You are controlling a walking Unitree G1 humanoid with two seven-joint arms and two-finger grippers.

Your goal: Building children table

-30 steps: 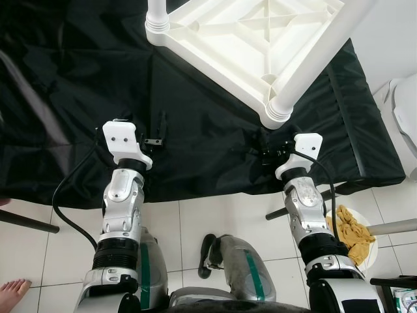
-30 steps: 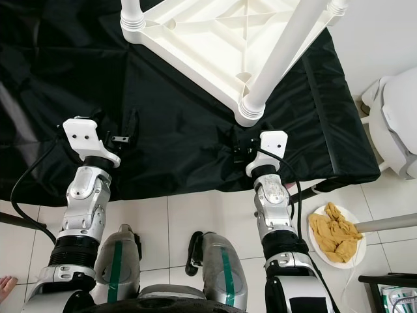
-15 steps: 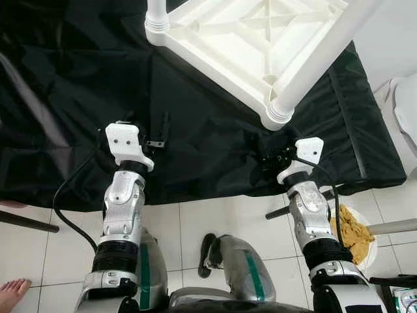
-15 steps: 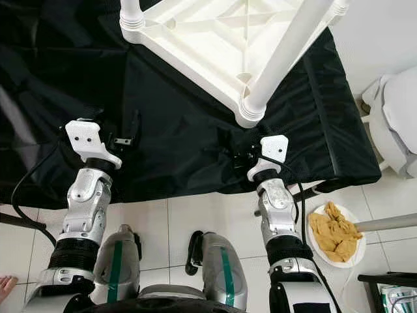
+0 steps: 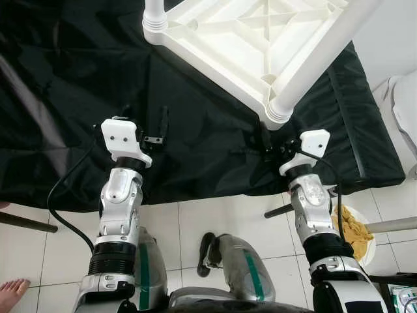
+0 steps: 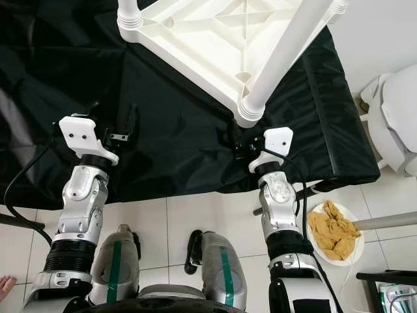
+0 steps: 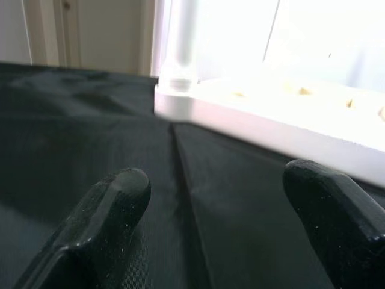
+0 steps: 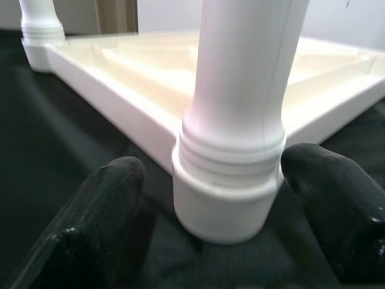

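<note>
Table point(image 5: 247, 39) upturned on black sheet point(image 5: 78, 85), right fingers point(image 8: 108, 198) spread flanking leg point(image 8: 240, 108), left fingers point(image 7: 102, 217) spread over bare cloth.

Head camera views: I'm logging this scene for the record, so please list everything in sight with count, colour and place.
Children's table: one, white, upside down on the sheet, ahead of the robot.
Table legs: three, white, seated in the corner sockets.
Sheet: one, black, spread over a raised table.
Plate: one, white, on the tiles at the robot's right.
Cloth: one, yellow, crumpled on the plate.
Bare foot: one, a person's, far left.
Left gripper: open, over the sheet.
Right gripper: open, either side of the nearest leg's base.
</note>
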